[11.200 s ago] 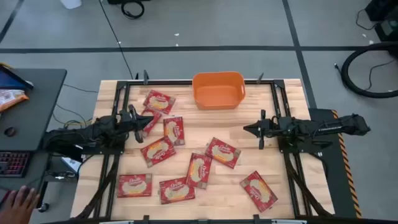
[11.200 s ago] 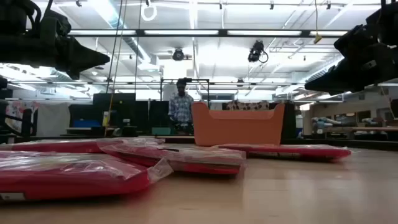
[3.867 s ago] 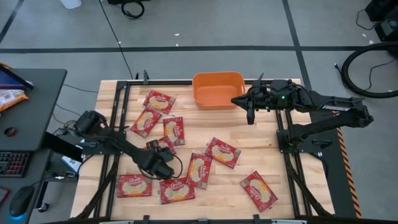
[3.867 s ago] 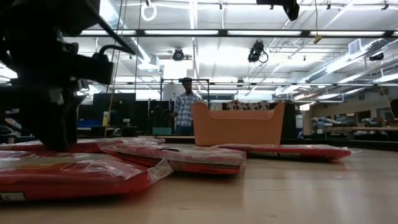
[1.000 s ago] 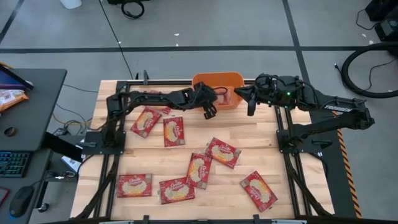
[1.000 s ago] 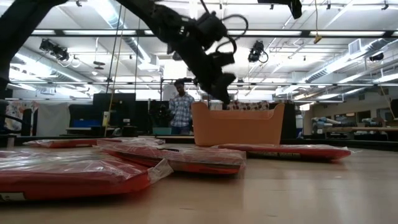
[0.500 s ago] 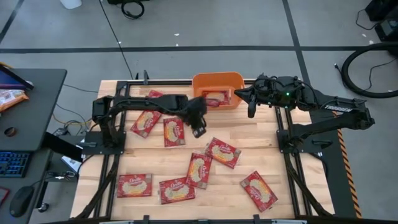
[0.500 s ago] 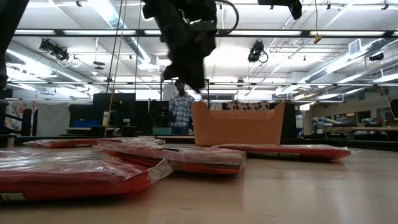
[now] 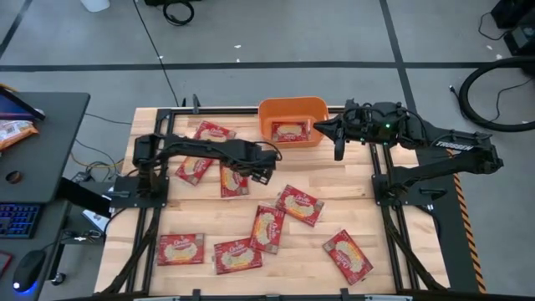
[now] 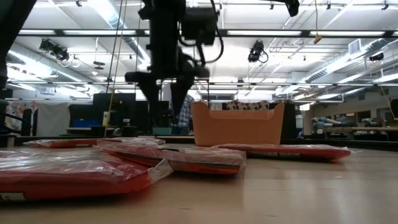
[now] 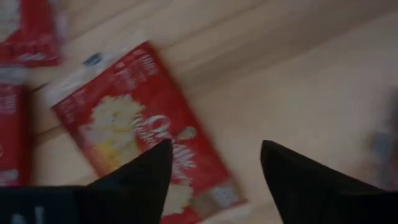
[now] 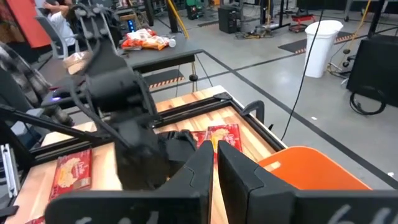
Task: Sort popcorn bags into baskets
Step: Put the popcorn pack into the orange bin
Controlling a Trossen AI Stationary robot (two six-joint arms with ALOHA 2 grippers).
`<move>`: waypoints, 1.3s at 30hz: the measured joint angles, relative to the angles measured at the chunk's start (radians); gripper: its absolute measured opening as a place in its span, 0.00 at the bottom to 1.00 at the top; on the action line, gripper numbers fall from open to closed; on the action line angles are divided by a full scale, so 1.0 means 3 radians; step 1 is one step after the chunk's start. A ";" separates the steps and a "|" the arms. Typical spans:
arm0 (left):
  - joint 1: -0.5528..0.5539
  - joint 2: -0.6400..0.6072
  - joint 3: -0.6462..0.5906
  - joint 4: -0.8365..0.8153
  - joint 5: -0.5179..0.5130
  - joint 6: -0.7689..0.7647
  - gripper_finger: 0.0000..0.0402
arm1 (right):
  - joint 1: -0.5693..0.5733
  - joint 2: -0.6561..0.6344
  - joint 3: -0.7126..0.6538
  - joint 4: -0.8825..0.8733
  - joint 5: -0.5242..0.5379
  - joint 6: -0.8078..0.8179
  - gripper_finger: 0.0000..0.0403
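The orange basket (image 9: 292,110) stands at the far middle of the table with one red popcorn bag (image 9: 290,131) lying flat in it. Several more popcorn bags lie flat on the wood, among them one (image 9: 234,180) just left of my left gripper (image 9: 261,174). That gripper hovers open above the table with nothing between its fingers; in the left wrist view (image 11: 214,155) a bag (image 11: 140,127) lies below it. My right gripper (image 9: 338,149) hangs shut and empty just right of the basket.
Other bags lie at the far left (image 9: 213,131), the middle (image 9: 298,205) and along the near edge (image 9: 181,248), (image 9: 348,256). Black frame rails (image 9: 372,167) run along both table sides. A desk (image 9: 42,142) stands left of the table. A person (image 10: 181,112) stands far behind the basket.
My left gripper has drawn back from the basket's near-left rim toward the table's middle and come down over the loose bags. Its fingers stand wider apart now. A popcorn bag now shows lying in the basket. My right gripper has risen and shifted.
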State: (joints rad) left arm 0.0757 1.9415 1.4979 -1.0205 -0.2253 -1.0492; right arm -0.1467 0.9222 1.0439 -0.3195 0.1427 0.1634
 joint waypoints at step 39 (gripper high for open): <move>0.0097 0.0594 0.0005 -0.0460 0.0487 0.0654 0.04 | 0.0051 0.0001 0.0000 0.0039 -0.0134 0.0039 0.07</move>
State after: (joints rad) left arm 0.1047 2.1196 1.4993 -1.1585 -0.0792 -0.8531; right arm -0.1314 0.9226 1.0439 -0.3079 0.1024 0.1750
